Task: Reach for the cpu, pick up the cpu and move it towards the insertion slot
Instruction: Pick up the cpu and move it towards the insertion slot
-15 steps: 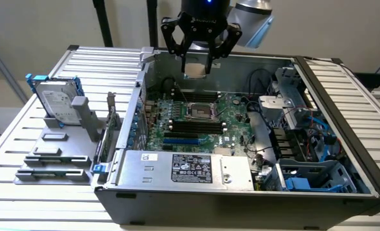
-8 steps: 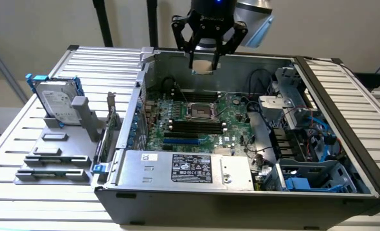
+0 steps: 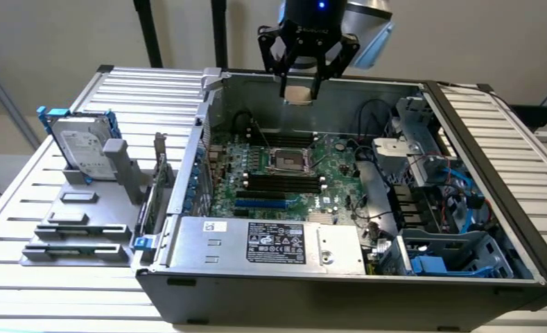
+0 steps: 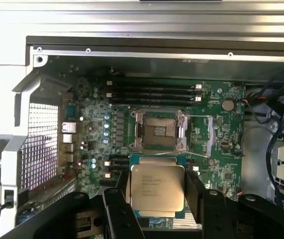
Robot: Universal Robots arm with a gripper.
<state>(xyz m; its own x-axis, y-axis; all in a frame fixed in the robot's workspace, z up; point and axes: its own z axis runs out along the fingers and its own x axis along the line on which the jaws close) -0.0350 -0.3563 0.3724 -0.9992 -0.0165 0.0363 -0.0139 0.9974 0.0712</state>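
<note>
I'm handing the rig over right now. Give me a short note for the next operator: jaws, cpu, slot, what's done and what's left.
Gripper: jaws shut on the small flat square cpu with silver-white metal top, held in the air above the open computer case.
Insertion slot: square silver-framed socket with dark centre on the green motherboard, unoccupied; in the wrist view it lies just beyond the chip.
Done: reach and pick-up.
Left: carry the cpu the rest of the way to the socket; it is not yet over it.
</note>
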